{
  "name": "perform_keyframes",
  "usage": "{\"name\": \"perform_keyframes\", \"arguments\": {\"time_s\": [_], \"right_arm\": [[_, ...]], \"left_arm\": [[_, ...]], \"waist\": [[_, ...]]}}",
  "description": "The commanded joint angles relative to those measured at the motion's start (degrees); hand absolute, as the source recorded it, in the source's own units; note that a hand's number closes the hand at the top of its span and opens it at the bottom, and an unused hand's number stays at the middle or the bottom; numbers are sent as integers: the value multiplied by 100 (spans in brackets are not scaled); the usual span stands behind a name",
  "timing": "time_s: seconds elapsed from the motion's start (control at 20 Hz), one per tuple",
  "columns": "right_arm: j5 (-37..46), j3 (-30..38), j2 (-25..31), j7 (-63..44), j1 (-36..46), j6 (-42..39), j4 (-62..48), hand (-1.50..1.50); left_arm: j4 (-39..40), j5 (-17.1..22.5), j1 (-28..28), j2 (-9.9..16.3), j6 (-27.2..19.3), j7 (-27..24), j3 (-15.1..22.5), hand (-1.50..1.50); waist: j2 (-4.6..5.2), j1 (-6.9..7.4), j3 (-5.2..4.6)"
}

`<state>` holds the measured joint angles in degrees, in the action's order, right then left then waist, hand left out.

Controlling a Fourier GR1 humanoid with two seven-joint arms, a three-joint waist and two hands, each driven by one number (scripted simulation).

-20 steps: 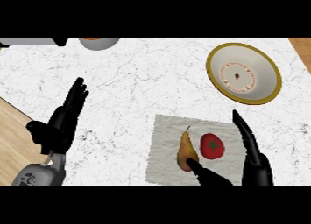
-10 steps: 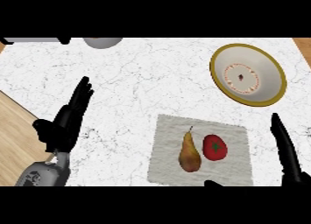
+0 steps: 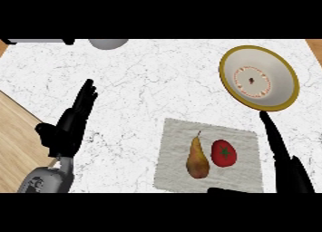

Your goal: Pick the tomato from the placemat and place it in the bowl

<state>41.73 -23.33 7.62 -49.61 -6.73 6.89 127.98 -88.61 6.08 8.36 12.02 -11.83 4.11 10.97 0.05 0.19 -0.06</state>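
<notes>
The tomato [image 3: 223, 152] lies on the grey placemat [image 3: 183, 176] on the white marbled bench [image 3: 156, 81], just beside a brown pear [image 3: 198, 159] to its left; whether they touch cannot be told. The bowl [image 3: 260, 77], gold-rimmed, sits up and to the right, apart from the mat. The right hand [image 3: 284, 154] stands at the mat's right edge, fingers straight and holding nothing. The left hand [image 3: 70, 124] rests open at the left. A grey round thing [image 3: 108, 43] shows at the top edge.
</notes>
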Motion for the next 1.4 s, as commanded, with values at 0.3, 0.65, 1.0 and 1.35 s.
{"name": "perform_keyframes", "arguments": {"time_s": [0.3, 0.65, 1.0, 1.35], "right_arm": [[-789, 611, -40, 313, 241, -562, -727, -150], [-679, 101, -319, 1310, -749, 157, -591, -150], [-993, 70, -351, 1424, -1085, 148, -229, -150], [-1421, 282, -463, 2019, -1004, 275, -956, -150]], "left_arm": [[387, -335, 107, -302, 201, -300, -241, 0], [200, -258, 13, -253, 432, -219, -465, 0], [135, -594, -117, -529, 313, -173, -375, 0], [293, -501, -30, -547, 551, -197, -661, 0]], "waist": [[-4, -27, 6], [-11, -37, 8], [-9, -41, 6], [-8, -36, 7]]}}
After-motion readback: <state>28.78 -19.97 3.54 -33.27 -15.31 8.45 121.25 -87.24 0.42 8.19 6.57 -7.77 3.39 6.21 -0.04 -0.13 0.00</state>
